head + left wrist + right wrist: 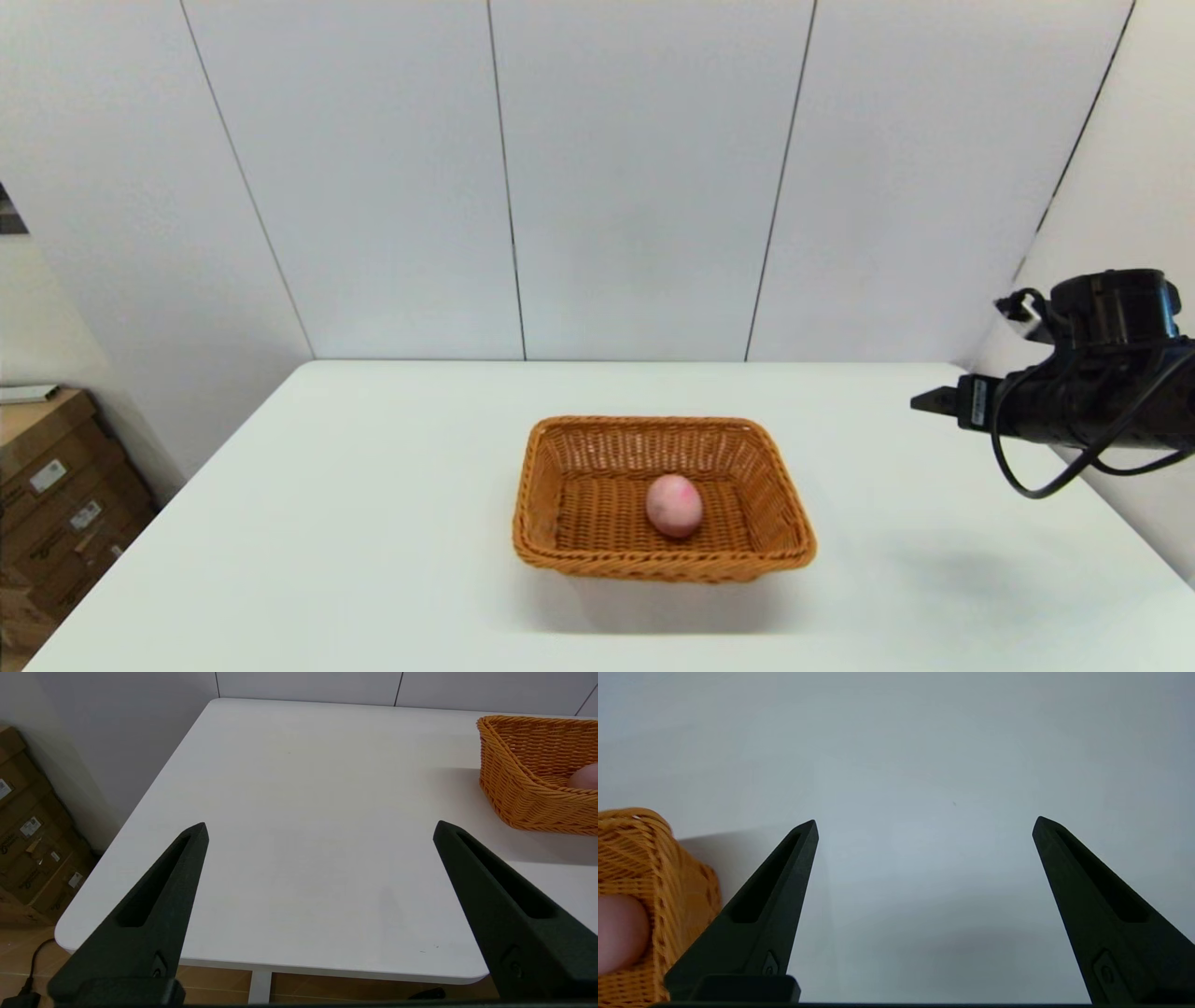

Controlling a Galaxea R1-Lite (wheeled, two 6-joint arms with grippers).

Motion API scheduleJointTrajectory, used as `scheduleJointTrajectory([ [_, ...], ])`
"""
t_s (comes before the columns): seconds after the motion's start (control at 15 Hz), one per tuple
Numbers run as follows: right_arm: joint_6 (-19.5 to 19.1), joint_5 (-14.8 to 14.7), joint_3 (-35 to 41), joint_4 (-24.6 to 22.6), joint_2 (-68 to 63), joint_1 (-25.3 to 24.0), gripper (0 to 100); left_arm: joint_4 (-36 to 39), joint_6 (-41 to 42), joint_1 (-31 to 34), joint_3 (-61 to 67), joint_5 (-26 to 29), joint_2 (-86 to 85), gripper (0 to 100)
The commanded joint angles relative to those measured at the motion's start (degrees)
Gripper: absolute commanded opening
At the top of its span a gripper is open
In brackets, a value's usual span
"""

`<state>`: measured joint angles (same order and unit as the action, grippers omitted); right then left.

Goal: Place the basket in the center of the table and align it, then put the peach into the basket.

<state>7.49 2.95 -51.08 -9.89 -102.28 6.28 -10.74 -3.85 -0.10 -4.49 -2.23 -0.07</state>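
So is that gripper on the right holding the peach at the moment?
No, the peach lies on the floor of the basket, while the right gripper hangs open and empty off to the side above the table.

White table (373, 523) bearing basket (597, 560)

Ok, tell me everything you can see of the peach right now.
The peach is a small rounded pale-pink fruit with a darker pink blush on its upper side. It rests on the woven floor of the basket, slightly right of the middle, apart from the walls. Neither gripper touches it.
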Motion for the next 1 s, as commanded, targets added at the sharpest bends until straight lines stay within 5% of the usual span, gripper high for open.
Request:
scheduleJointTrajectory([
  [0.07, 0.1, 1.4, 4.3, 0.0, 7.3, -0.5, 100, -0.1, 0.0, 0.0, 0.0, -0.1, 0.0, 100],
  [0.2, 0.1, 4.2, 8.5, 0.1, 13.7, -1.7, 100, -0.1, 0.0, 0.0, 0.0, -0.1, 0.0, 100],
  [0.53, 0.5, 5.2, 20.5, -0.4, 31.4, -4.3, 100, -0.1, 0.0, 0.0, 0.0, -0.1, 0.0, 100],
  [0.73, 0.5, 3.9, 31.0, -0.3, 51.0, -8.1, 100, -0.1, 0.0, 0.0, 0.0, -0.1, 0.0, 100],
  [1.0, 0.0, 1.8, 39.4, 1.2, 70.9, -7.4, 100, -0.1, 0.0, 0.0, 0.0, -0.1, 0.0, 100],
])
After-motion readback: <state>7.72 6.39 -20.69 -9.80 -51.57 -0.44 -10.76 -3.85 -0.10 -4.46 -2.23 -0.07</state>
